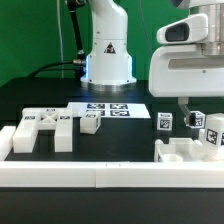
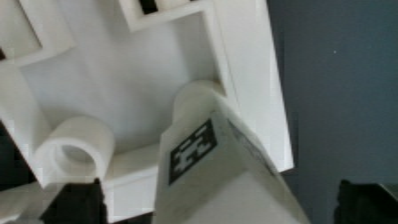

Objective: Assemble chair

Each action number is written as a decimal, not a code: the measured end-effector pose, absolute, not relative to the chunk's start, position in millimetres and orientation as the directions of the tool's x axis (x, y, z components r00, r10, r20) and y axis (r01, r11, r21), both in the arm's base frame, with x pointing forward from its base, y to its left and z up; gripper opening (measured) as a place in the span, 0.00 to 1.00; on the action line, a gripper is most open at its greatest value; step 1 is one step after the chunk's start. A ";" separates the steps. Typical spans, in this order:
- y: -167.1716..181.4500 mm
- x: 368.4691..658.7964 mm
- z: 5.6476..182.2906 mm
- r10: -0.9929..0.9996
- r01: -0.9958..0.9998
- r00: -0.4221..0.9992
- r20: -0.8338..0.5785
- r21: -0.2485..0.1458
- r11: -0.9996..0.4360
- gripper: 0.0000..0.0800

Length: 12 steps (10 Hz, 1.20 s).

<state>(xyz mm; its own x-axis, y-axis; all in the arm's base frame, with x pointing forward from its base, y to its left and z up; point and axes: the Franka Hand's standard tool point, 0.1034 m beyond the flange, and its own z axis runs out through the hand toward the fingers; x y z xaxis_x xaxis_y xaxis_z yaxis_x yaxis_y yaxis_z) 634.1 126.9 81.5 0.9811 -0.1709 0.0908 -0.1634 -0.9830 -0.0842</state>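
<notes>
The chair is in loose white parts. In the exterior view my gripper (image 1: 198, 110) hangs at the right over a tagged white post (image 1: 196, 121), with two small tagged pieces (image 1: 165, 122) (image 1: 213, 132) beside it and a white framed part (image 1: 176, 152) in front. In the wrist view the tagged post (image 2: 210, 150) stands between my dark fingertips (image 2: 71, 203), with a gap showing on each side. My gripper (image 2: 217, 205) is open around it. The post stands in the white framed part (image 2: 134, 70), next to a round peg (image 2: 71, 152).
Chunky white blocks (image 1: 45, 128) lie at the exterior view's left, with a small tagged piece (image 1: 91, 123) beside them. The marker board (image 1: 110, 109) lies mid-table before the robot base (image 1: 106, 50). A long low white rail (image 1: 100, 178) runs along the front.
</notes>
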 end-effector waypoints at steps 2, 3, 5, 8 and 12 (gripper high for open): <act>129.8 633.4 81.4 -0.060 -0.055 0.993 0.101 -0.058 -0.997 0.81; 129.3 634.0 82.4 0.081 0.085 0.991 0.110 -0.027 -0.996 0.81; 128.9 636.1 84.3 0.138 0.141 0.984 0.115 -0.020 -0.990 0.78; 128.7 635.6 83.6 0.128 0.132 0.985 0.114 -0.022 -0.991 0.54; 127.4 636.0 83.4 -0.034 -0.029 0.994 0.107 -0.052 -0.998 0.36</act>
